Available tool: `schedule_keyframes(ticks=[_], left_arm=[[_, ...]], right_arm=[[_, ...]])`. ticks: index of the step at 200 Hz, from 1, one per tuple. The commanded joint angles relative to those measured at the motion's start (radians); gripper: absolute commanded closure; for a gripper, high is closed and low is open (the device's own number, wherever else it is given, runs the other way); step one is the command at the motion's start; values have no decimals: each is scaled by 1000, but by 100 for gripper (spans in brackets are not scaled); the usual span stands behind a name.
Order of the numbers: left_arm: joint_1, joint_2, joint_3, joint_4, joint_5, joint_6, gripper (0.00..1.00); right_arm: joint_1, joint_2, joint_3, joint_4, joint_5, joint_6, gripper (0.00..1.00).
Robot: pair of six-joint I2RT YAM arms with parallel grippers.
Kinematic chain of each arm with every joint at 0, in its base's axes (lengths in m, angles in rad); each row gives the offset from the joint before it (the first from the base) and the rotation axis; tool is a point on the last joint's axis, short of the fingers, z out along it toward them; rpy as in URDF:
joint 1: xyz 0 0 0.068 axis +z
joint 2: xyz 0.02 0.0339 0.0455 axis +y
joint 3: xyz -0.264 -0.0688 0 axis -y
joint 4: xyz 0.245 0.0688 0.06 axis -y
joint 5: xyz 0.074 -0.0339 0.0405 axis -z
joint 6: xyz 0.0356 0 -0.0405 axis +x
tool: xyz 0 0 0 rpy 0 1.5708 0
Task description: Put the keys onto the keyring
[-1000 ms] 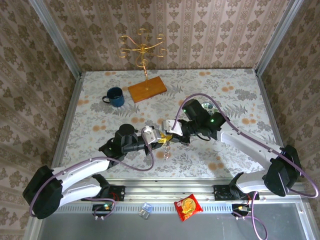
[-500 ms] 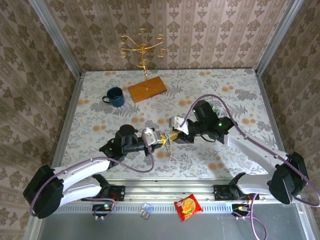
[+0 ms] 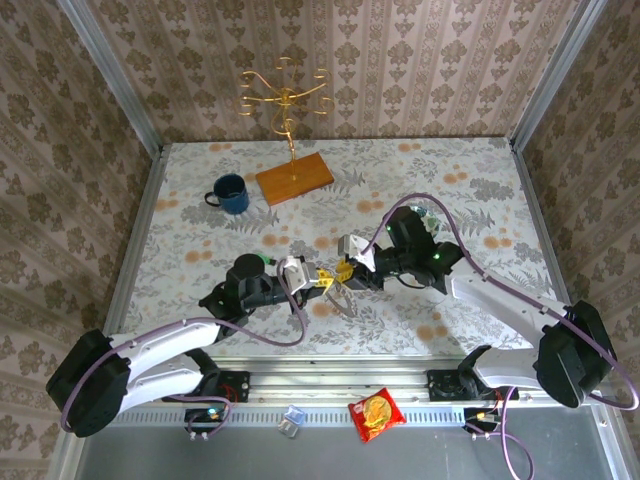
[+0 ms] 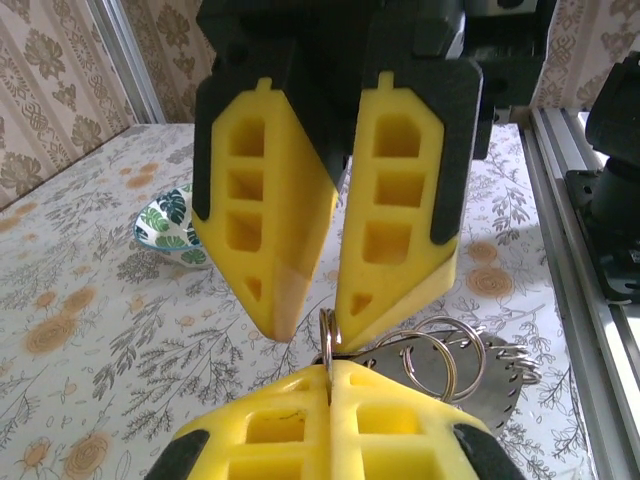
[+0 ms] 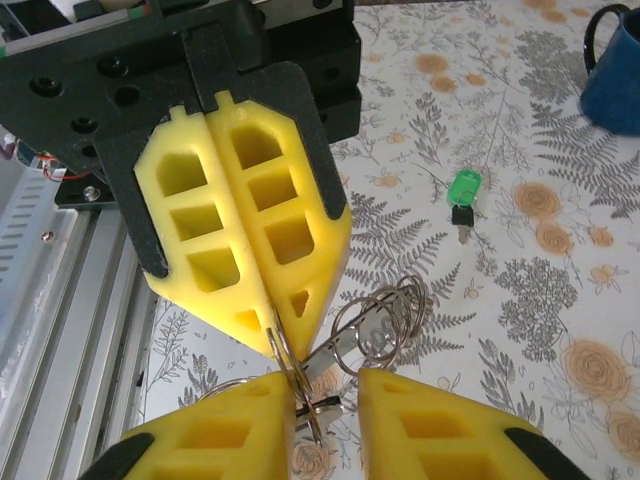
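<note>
My left gripper (image 4: 330, 368) is shut on a thin wire keyring (image 4: 331, 335), pinched edge-on between its yellow fingers. More wire rings (image 4: 455, 352) and a flat grey toothed metal piece (image 4: 490, 378) hang from it to the right. My right gripper (image 5: 325, 385) faces the left one tip to tip, open, with the pinched ring (image 5: 297, 375) against its left finger and the ring bunch (image 5: 375, 318) just beyond the gap. A green-headed key (image 5: 463, 192) lies alone on the table. From above, both grippers (image 3: 318, 280) (image 3: 342, 272) meet mid-table with the rings (image 3: 340, 300) dangling below.
A blue mug (image 3: 230, 193) and a wooden board (image 3: 293, 177) carrying a gold wire stand sit at the back left. A small leaf-patterned bowl (image 4: 165, 228) stands behind the right arm. A red snack packet (image 3: 375, 414) lies on the rail in front of the table.
The right gripper's jaws have parted from shut to open, and that arm has shifted slightly right. The left gripper stays clamped on the ring, which now hangs a little further right.
</note>
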Motion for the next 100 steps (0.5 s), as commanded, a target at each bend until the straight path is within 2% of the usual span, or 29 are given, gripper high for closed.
schedule_keyframes(ticks=[1, 32, 48, 60, 70, 100], left_arm=[[0, 3, -8, 90, 49, -35, 100], [1, 12, -7, 107, 52, -43, 100], [1, 16, -2, 98, 32, -46, 100], [1, 10, 0, 79, 6, -40, 86], [1, 3, 4, 51, -8, -25, 79], [1, -12, 57, -108, -28, 49, 77]], right_arm=[[3, 12, -7, 38, -47, 17, 84], [3, 13, -2, 32, -78, 11, 100], [3, 13, 7, 9, -85, -3, 100], [3, 12, 20, -22, -78, -21, 100], [3, 14, 41, -68, -61, -47, 100], [16, 27, 115, -226, 37, -140, 100]])
